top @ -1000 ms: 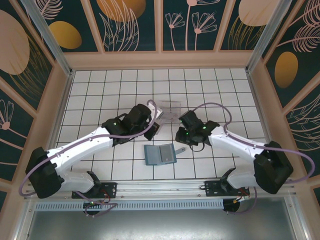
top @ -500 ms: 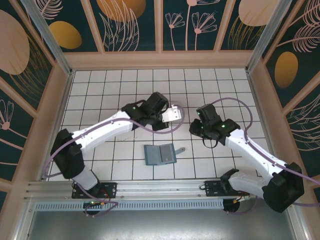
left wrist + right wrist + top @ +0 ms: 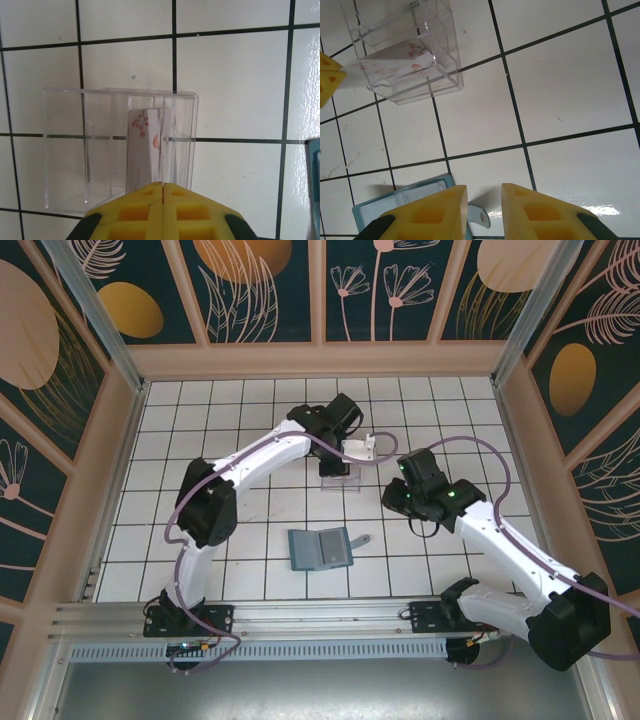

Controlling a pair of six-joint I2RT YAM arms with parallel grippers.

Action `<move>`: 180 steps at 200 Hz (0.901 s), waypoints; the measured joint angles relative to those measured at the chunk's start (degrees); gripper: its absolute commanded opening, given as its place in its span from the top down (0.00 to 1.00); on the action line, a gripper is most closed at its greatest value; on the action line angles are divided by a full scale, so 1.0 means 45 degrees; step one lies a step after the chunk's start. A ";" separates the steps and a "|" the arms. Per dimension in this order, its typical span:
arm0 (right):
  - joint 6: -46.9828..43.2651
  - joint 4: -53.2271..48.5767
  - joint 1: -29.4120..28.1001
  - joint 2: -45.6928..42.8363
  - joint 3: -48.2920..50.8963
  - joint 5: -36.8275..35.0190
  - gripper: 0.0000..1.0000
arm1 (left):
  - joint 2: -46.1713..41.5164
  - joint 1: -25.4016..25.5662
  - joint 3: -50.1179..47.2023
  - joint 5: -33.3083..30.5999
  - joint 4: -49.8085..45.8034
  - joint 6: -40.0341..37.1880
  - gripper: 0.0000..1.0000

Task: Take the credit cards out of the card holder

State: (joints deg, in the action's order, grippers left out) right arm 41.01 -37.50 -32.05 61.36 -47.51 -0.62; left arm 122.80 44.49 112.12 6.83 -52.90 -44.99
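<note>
Pincer (image 3: 163, 186) of outstretched left arm (image 3: 250, 455) grips card (image 3: 144, 145) at tray (image 3: 65, 150).

The tiled floor (image 3: 180, 410) lies bare along the far row and beside both side walls (image 3: 105, 475), with room for a gripper to pass. The middle is crowded. The left arm (image 3: 250, 465) arches across to the clear plastic tray (image 3: 65, 150), where the left gripper (image 3: 163, 187), pinched on a blossom-printed card (image 3: 145, 145), blocks the tray's far side. The right gripper (image 3: 484, 200), jaws apart, hangs near the card holder (image 3: 320, 548) — a bare strip of tiles separates holder and tray.
</note>
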 measured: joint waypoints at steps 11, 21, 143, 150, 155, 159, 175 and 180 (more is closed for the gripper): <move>0.0000 0.0000 0.0010 0.0000 0.0005 0.0005 0.74 | 0.0379 -0.0010 0.0447 -0.0131 -0.0330 -0.0058 1.00; 0.0000 0.0000 0.0019 0.0000 0.0010 0.0010 0.74 | 0.0670 -0.0010 0.0811 -0.0291 -0.0612 -0.0131 1.00; 0.0049 0.0005 0.0019 -0.0107 0.0330 0.0049 0.74 | 0.2409 -0.0092 0.2642 -0.0826 -0.1749 -0.0729 1.00; 0.0049 0.0000 0.0019 -0.0107 0.0335 0.0049 0.74 | 0.2477 -0.0092 0.2686 -0.0811 -0.1802 -0.0748 1.00; 0.0049 0.0005 0.0019 -0.0107 0.0335 0.0049 0.75 | 0.2511 -0.0092 0.2710 -0.0806 -0.1826 -0.0758 1.00; 0.0049 0.0005 0.0019 -0.0107 0.0335 0.0049 0.74 | 0.2545 -0.0097 0.2730 -0.0787 -0.1851 -0.0758 1.00; 0.0049 0.0010 0.0019 -0.0107 0.0335 0.0049 0.74 | 0.2671 -0.0117 0.2851 -0.0709 -0.1948 -0.0758 1.00; 0.0049 0.0010 0.0019 -0.0107 0.0335 0.0049 0.74 | 0.2735 -0.0126 0.2929 -0.0695 -0.1987 -0.0753 0.97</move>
State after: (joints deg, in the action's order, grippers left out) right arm 41.23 -37.45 -31.97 60.88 -46.00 -0.40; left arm 135.11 43.92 125.29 3.70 -61.84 -48.38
